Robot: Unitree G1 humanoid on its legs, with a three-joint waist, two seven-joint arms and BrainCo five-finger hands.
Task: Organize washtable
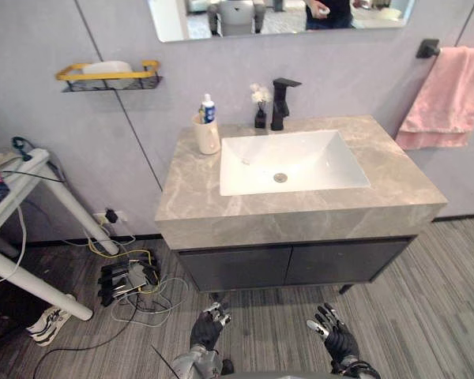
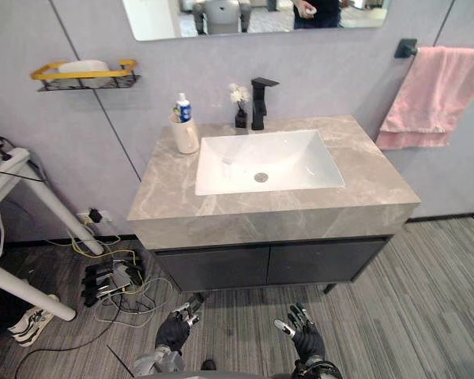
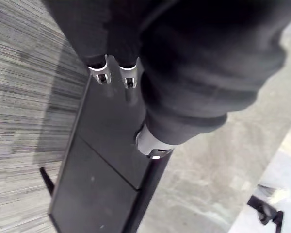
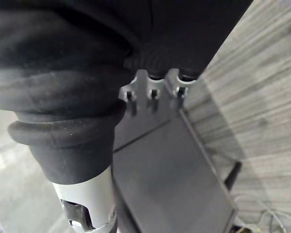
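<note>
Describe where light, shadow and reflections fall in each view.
Left eye view: the mirror reflects a person; the white sink is brightest; the dark cabinet lies shaded under the countertop. Left wrist view: the left hand's dark cover hides part of that cabinet.

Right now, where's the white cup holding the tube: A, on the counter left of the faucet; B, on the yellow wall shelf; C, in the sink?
A: the cup stands on the grey counter by the sink at its back left corner, left of the black faucet.
</note>
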